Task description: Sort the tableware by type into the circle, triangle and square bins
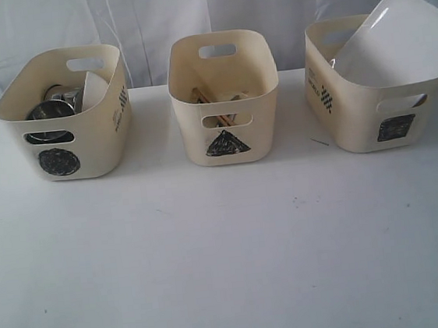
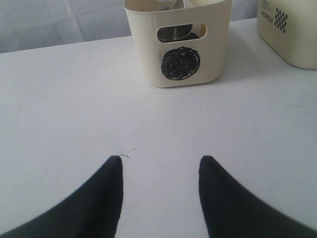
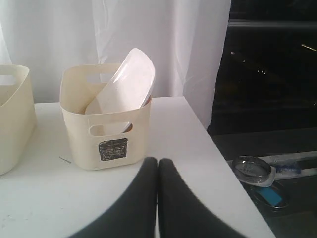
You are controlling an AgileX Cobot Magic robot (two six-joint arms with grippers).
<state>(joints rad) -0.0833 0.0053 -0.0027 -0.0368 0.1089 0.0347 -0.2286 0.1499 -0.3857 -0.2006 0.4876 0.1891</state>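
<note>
Three cream tubs are set in a row at the back of a white table [image 1: 229, 257], well apart from one another, with a white curtain [image 1: 187, 11] hung behind them. On the left of the exterior view the circle bin [image 1: 95, 142] is seen, and steel vessels [image 1: 50, 111] are packed inside it, with the small white bowl [image 1: 95, 89] tilted against its right wall (how many steel pieces there are cannot be told, since they overlap). In the middle the triangle bin [image 1: 192, 128] is placed, and the wooden chopsticks [image 1: 200, 97] are leaned inside it, their lower part shown through the handle cut-out; the rest of its contents are hidden by the wall. On the right the square bin [image 1: 356, 122] is occupied by the large white plate [image 1: 398, 39], which is stood on edge and tilted so that it rises well above the rim. The left gripper [image 2: 161, 158] is held over bare table in front of the circle bin [image 2: 143, 49], its two dark fingers half open with nothing between them; steel is glimpsed through that bin's cut-out. The right gripper [image 3: 158, 161] is held near the table's edge, apart from the square bin [image 3: 79, 129], its fingers pressed flat together and nothing gripped; the plate [image 3: 126, 87] is seen leaning in that bin.
</note>
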